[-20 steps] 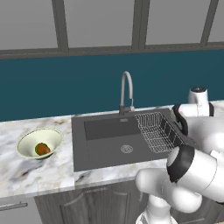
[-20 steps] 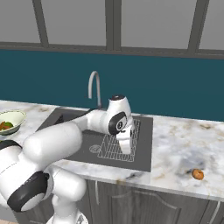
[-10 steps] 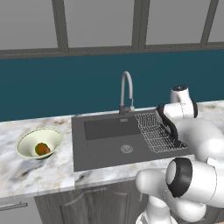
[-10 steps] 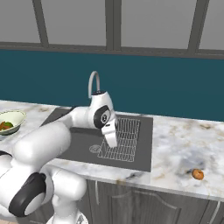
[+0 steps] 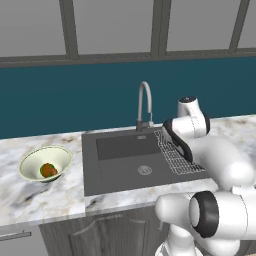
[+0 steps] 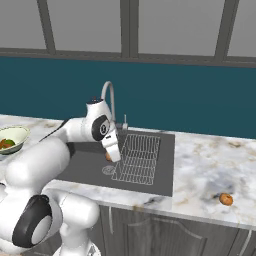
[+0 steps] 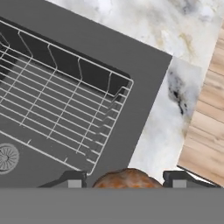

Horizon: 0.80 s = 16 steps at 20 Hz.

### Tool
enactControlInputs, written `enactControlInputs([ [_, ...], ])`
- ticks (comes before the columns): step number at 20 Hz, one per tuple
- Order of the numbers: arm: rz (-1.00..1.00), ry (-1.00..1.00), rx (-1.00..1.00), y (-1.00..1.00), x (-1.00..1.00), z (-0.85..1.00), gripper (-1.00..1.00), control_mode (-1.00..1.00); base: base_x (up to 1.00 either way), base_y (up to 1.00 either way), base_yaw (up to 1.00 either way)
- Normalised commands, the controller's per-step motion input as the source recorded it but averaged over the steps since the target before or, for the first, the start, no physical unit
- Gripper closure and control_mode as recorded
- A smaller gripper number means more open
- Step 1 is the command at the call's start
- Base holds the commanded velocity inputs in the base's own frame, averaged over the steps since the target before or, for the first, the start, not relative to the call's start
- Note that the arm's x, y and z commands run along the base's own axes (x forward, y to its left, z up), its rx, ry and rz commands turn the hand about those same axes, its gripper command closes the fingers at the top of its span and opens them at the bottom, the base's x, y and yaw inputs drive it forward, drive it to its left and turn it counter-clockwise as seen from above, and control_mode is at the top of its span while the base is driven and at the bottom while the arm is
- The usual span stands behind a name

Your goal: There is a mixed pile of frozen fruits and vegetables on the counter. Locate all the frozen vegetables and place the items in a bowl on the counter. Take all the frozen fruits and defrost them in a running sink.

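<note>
My gripper (image 6: 111, 154) hangs over the dark grey sink (image 6: 85, 167), at the left edge of its wire rack (image 6: 139, 157). It is shut on a round orange frozen fruit (image 6: 107, 156). In the hand view that fruit (image 7: 127, 178) sits between the two finger tips of the gripper (image 7: 127, 183), above the rack (image 7: 57, 113) and the drain (image 7: 6, 157). A second orange fruit (image 6: 226, 199) lies on the marble counter (image 6: 200, 165) far to the right. The cream-green bowl (image 5: 31, 161) stands left of the sink (image 5: 120, 172) and holds a brown-orange piece (image 5: 48, 170) and a green piece.
The curved silver faucet (image 5: 145, 102) rises behind the basin, close to my arm. The drain (image 5: 144, 170) lies in the basin's middle. A wooden floor (image 7: 205, 131) shows past the counter's front edge in the hand view.
My arm has swung left across the wire rack toward the middle of the sink, with the orange fruit still in the gripper. The bowl and the fruit on the counter have not moved.
</note>
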Motion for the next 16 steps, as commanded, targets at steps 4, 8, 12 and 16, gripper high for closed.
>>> enactControlInputs([
  [4, 0.16, 0.0, 0.0, 0.54, 0.14, 0.05, 1.0, -1.0, 0.0, 0.0, 0.0],
  [8, 0.15, 0.0, 0.0, 0.51, 0.33, 0.0, 1.0, -1.0, 0.0, 0.0, 0.0],
  [12, 0.14, 0.0, 0.0, 0.57, 0.34, 0.0, 1.0, -1.0, 0.0, 0.0, 0.0],
  [16, 0.12, 0.01, 0.0, 0.52, 0.33, 0.0, 1.0, -1.0, 0.0, 0.0, 0.0],
])
